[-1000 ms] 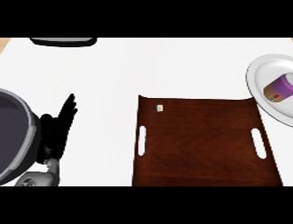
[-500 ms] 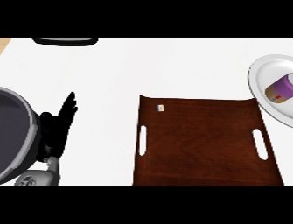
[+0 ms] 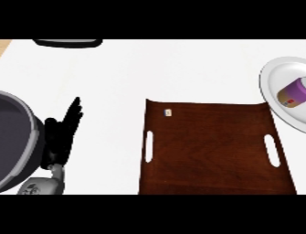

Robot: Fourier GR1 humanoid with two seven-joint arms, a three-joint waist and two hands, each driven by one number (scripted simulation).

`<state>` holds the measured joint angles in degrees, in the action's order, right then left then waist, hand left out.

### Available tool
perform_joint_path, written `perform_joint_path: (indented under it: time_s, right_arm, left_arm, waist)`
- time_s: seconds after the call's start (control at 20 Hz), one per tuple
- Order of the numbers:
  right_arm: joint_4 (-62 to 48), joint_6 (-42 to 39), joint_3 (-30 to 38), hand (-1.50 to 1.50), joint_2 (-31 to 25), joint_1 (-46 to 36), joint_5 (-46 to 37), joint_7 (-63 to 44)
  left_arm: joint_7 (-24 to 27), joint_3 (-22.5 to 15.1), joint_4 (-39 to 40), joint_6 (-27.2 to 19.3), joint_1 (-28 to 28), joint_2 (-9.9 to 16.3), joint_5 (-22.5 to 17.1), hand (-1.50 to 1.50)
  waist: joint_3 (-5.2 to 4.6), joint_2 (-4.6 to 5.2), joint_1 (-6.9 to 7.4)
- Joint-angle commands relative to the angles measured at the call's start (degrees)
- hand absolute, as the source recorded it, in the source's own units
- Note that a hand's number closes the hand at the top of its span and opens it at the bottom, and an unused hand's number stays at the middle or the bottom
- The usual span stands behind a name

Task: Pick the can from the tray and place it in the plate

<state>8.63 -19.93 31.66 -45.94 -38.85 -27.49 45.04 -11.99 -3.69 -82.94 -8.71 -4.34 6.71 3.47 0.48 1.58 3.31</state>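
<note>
A purple can (image 3: pixel 297 92) with a pale lid lies tilted on the white plate (image 3: pixel 281 76) at the right edge of the head view. The dark brown wooden tray (image 3: pixel 213 151) sits in the lower middle of the counter with a small white item near its upper left corner. My left hand (image 3: pixel 62 135) rests open at the left, fingers pointing up, well apart from tray and plate. My right hand does not show.
A large dark grey round pan (image 3: pixel 7 137) with a pale rim fills the lower left, right beside my left hand. A black object (image 3: pixel 67 43) lies at the counter's far edge. White counter lies between the tray and the far edge.
</note>
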Motion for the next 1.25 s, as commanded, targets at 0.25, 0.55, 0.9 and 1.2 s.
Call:
perform_joint_path:
  time_s: [0.25,0.55,0.9,1.2]
  right_arm:
    - [-1.02,-1.62,1.62,-1.5,-3.3,1.89,1.31,2.05]
    - [-0.68,0.37,2.53,-1.5,-3.08,2.78,2.14,3.12]
    - [-1.81,2.84,4.76,-1.5,-4.99,3.13,3.92,-0.32]
    - [-1.35,3.4,4.04,-1.5,-5.95,4.94,2.95,1.04]
  left_arm:
    - [-0.24,-0.55,0.2,-0.64,-0.06,-0.72,0.84,0.0]
    - [0.31,0.38,-0.72,0.57,0.31,0.26,-0.26,0.0]
    - [0.0,0.87,-1.24,1.12,-0.1,0.65,-0.81,0.0]
    - [-0.04,-0.34,-1.04,0.15,0.16,-0.85,0.05,0.0]
  waist:
    - [0.13,0.18,0.07]
    - [0.18,0.21,0.66]
    - [0.29,0.54,1.2]
    - [0.32,0.49,1.1]
